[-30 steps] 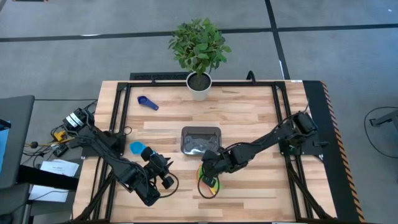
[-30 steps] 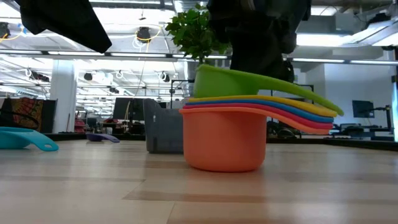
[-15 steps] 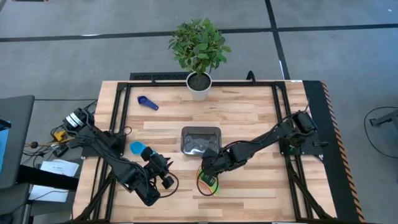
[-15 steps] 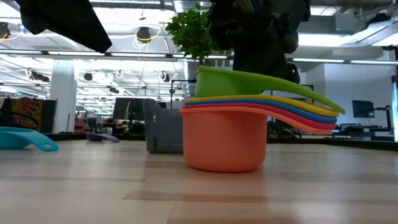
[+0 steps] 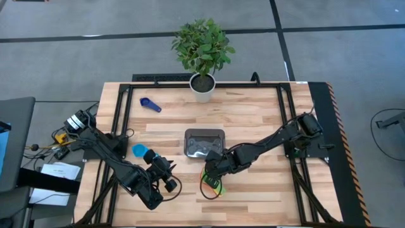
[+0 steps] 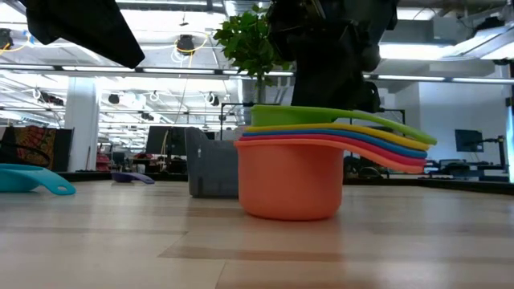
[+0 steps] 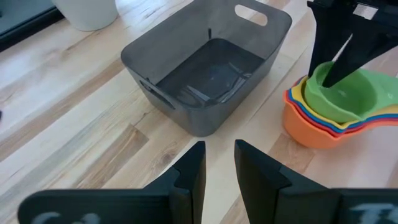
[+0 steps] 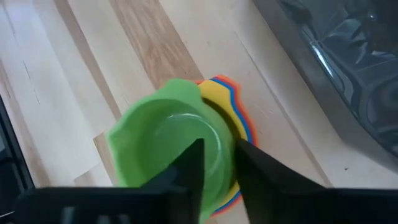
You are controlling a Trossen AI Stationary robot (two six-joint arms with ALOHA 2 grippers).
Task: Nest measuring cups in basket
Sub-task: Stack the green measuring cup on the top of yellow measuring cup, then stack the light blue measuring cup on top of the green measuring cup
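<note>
The measuring cups stand as a nested stack [image 5: 213, 185] on the table just near of the dark grey basket [image 5: 204, 142]: orange at the bottom [image 6: 291, 181], green on top [image 6: 321, 116]. My right gripper [image 5: 212, 173] is over the stack, opening on the green cup [image 8: 163, 146]. A light blue cup [image 5: 140, 151] and a dark blue cup [image 5: 150, 104] lie apart on the left half of the table. My left gripper [image 7: 219, 163] waits near the light blue cup, its fingers narrowly open, facing the basket [image 7: 208, 68]. My right gripper is letting go of the green cup's rim [image 8: 216, 138], one finger inside the bowl [image 7: 336, 59] and one outside. The fingers come from above, pointing down. The green cup sits level in the yellow cup below it, with its handle [image 6: 401, 131] lying over the other handles.
A white plant pot [image 5: 202, 88] with a leafy plant stands at the table's far edge. The basket [image 6: 210, 164] holds no cups. Bare wood lies to the right of the stack and the basket. My left arm [image 5: 120, 166] stretches along the left near side.
The green cup sat tilted on the stack with its bowl raised. It has sunk level into the yellow cup. My right gripper has stayed where it was and is opening. The rest of the stack has stayed in place.
</note>
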